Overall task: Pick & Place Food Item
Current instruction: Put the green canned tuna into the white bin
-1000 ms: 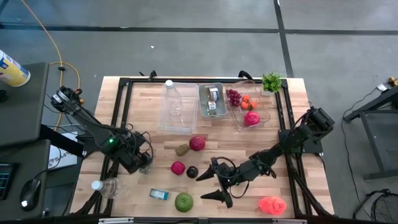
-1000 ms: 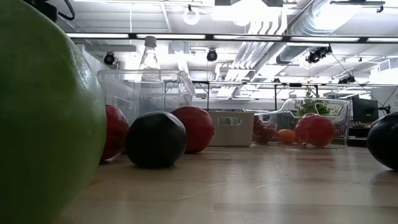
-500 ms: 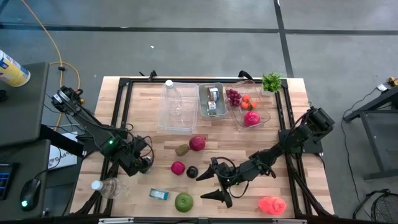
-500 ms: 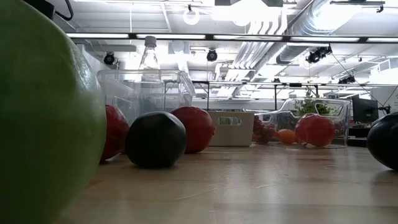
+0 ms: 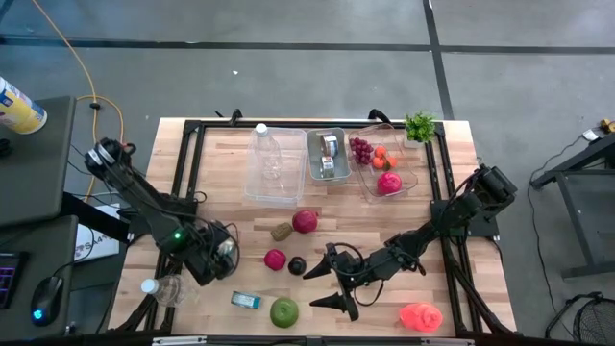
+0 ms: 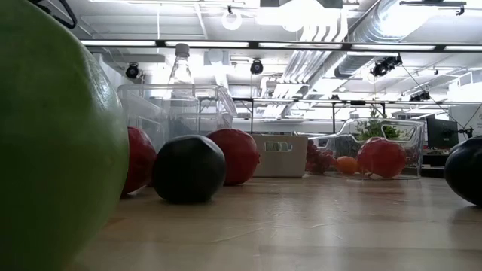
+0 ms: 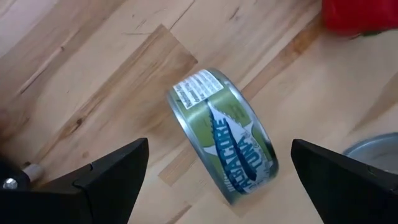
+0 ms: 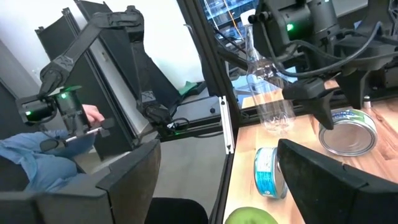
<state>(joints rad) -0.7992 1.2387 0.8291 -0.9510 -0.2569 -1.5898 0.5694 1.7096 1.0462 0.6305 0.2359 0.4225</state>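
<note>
A tuna can [image 7: 225, 148] with a green and blue label lies on its side on the wooden table [image 5: 384, 216], also in the high view [image 5: 246, 300]. My left gripper [image 5: 223, 259] hangs open above it, pointing steeply down, one finger [image 7: 112, 174] on either side of the can in the wrist view, clear of it. A blue-labelled can [image 8: 348, 134] lies on its side just beside. My right gripper [image 5: 322, 286] waits open and level over the table's near middle, close to a green apple [image 5: 283, 311].
Red fruits [image 5: 306, 221] [image 5: 275, 259], a brown piece [image 5: 281, 232] and a dark fruit [image 5: 297, 265] lie mid-table. An empty plastic bottle [image 5: 163, 288] stands at the near left. Clear bins [image 5: 274, 163] [image 5: 384, 171] and a metal tray [image 5: 327, 154] line the far edge. A person's blue sleeve [image 8: 31, 158] shows beyond the table.
My left gripper has gone a little toward the table's near edge and down, closer to the tuna can, rolling slightly and staying open. Nothing on the table has moved.
</note>
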